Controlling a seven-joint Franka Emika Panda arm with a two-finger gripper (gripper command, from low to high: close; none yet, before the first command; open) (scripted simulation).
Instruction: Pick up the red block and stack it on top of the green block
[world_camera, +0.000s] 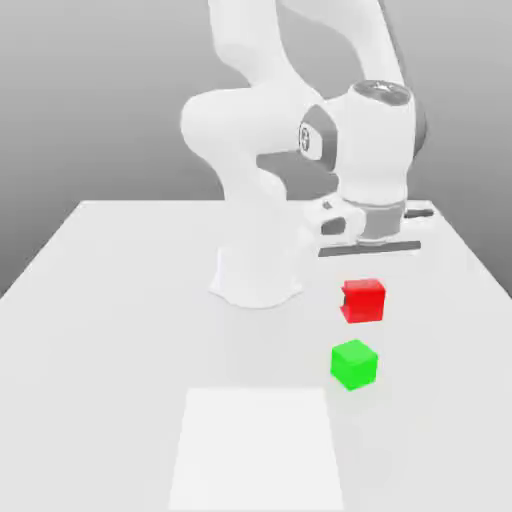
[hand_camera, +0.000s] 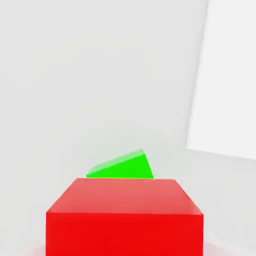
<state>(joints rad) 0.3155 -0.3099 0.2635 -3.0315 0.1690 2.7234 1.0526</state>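
The red block (world_camera: 362, 300) hangs right under the hand of my gripper (world_camera: 365, 276), a little above the white table (world_camera: 120, 300). The gripper is shut on the red block. In the hand view the red block (hand_camera: 125, 220) looms large and close, its top face and one side showing. The green block (world_camera: 354, 364) rests on the table just in front of the red one in the exterior view, a short gap apart. In the hand view the green block (hand_camera: 122, 167) peeks out beyond the red block's far edge.
The arm's white base (world_camera: 255, 280) stands on the table to the exterior view's left of the blocks. A lighter rectangular patch (world_camera: 258, 445) (hand_camera: 225, 75) lies on the table near the front edge, to the exterior view's left of the green block.
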